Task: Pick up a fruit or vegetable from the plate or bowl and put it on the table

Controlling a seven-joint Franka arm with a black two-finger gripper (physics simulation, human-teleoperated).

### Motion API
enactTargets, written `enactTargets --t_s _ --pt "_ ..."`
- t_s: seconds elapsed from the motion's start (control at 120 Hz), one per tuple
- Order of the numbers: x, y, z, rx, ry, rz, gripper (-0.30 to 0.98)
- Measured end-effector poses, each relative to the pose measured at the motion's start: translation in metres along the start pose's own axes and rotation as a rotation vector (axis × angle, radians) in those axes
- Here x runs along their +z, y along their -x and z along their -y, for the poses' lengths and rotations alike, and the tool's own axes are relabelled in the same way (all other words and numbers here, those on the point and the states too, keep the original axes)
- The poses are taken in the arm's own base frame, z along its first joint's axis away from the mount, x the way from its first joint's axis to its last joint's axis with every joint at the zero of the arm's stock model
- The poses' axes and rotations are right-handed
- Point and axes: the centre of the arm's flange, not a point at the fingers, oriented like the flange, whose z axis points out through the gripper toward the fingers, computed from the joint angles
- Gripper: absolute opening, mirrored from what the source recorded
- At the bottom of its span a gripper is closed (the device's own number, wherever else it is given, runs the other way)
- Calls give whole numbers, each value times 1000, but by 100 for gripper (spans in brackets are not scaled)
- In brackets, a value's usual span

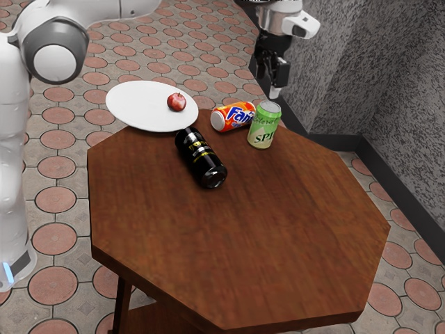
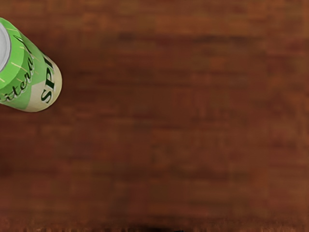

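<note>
Wooden table (image 1: 243, 229) has the plate (image 1: 135, 108) overhanging its edge; pincer (image 1: 274, 90), wide or narrow one cannot tell, should clear the green can (image 1: 264, 126), then lower gently over the apple (image 1: 176, 102).

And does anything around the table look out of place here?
Yes. The white plate, with the red apple on it, juts well past the edge of the table, which looks precarious. The orange Fanta can and black container lie on their sides; the green can stands upright. No spill visible.
</note>
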Motion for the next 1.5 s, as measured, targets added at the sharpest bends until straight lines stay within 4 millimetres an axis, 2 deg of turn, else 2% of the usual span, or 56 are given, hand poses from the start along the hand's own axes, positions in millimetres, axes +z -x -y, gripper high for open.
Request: enactTargets --t_s 0.108,0.167,0.225,0.292,0.408,0.492,0.55,0.642,0.725,0.8,0.883,1.0,1.083,1.2,1.342,1.5 --pt "10 3 -42 76 6 56 69" --pt "27 -2 -59 106 3 95 68" --pt "38 -6 -55 100 -2 119 68" --pt "40 -6 -47 86 -8 130 69" --pt "44 -5 -48 91 -9 152 69" --pt "32 3 -39 93 -11 150 69" --pt "28 6 -24 87 -59 157 68" --pt "30 13 21 58 -136 182 68" --pt "49 39 44 66 -167 223 68" --pt "70 56 68 71 -163 238 68" --pt "73 81 97 70 -153 215 68" --pt "64 119 166 0 -141 169 69" --pt "68 138 211 -45 -133 155 69" --pt "75 148 233 -32 -134 147 69" --pt "95 162 261 -17 -126 161 69" --pt "129 143 261 50 -115 159 69"
